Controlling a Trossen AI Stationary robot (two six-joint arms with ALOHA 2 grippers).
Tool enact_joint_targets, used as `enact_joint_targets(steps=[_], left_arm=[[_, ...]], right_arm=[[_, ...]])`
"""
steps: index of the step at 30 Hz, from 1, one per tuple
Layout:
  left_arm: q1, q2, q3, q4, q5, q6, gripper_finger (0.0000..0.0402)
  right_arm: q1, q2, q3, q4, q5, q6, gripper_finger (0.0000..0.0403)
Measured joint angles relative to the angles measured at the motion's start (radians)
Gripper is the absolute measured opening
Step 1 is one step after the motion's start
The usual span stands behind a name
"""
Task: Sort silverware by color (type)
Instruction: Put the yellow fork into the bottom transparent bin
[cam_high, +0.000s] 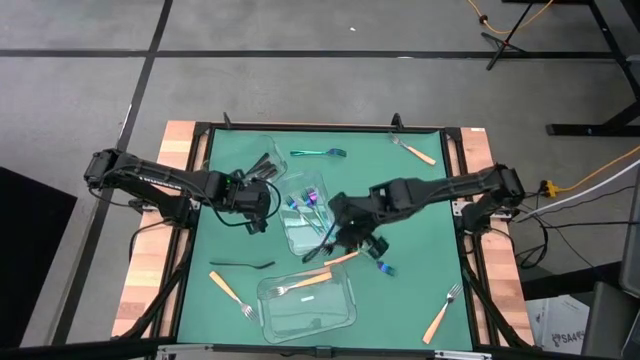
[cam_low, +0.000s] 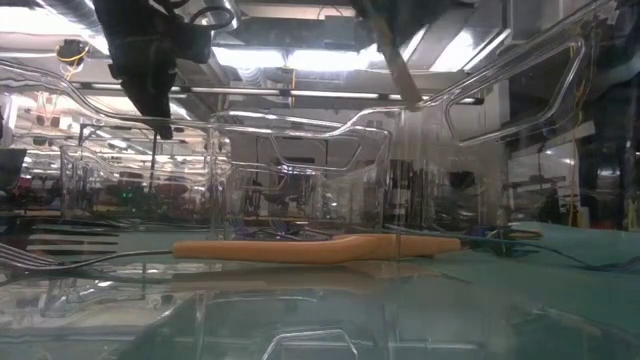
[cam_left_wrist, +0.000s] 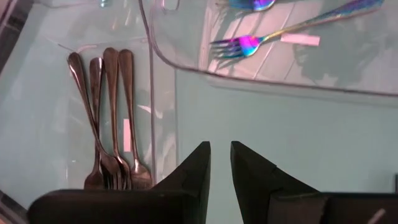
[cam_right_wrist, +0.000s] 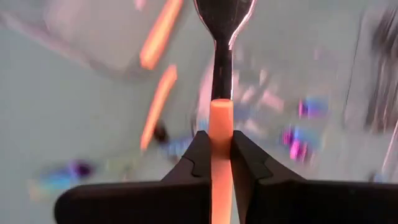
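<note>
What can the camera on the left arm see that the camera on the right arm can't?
Only the left wrist view shows the left gripper holding nothing. Only the right wrist view shows the right gripper shut on an orange-handled utensil. Both show the green table and rainbow-colored pieces, though these are blurry in the right one.

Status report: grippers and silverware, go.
Right gripper shut on orange-handled utensil, mid-table. Left gripper empty, near black forks. Nothing blocking.
</note>
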Motion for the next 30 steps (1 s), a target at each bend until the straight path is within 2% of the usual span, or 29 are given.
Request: enact_joint_targets(steps=[7, 15, 20, 30], left_arm=[[0.000, 0.000, 0.000, -0.059, 0.001, -0.034, 0.0057], [-0.052, 0.000, 0.000, -0.073, 0.001, -0.059, 0.0057], [-0.091, 0.000, 0.000, -0.072, 0.001, -0.084, 0.0057], [-0.169, 0.000, 0.000, -0.064, -0.010, -0.138, 0.0057]], right_arm=[[0.083, 0.000, 0.000, 0.208, -0.065, 0.016, 0.0014], [0.153, 0.006, 0.000, 0.435, -0.072, 0.223, 0.0014], [0.184, 0.031, 0.001, 0.503, -0.073, 0.302, 0.0014], [0.194, 0.181, 0.000, 0.516, -0.072, 0.319, 0.0014]])
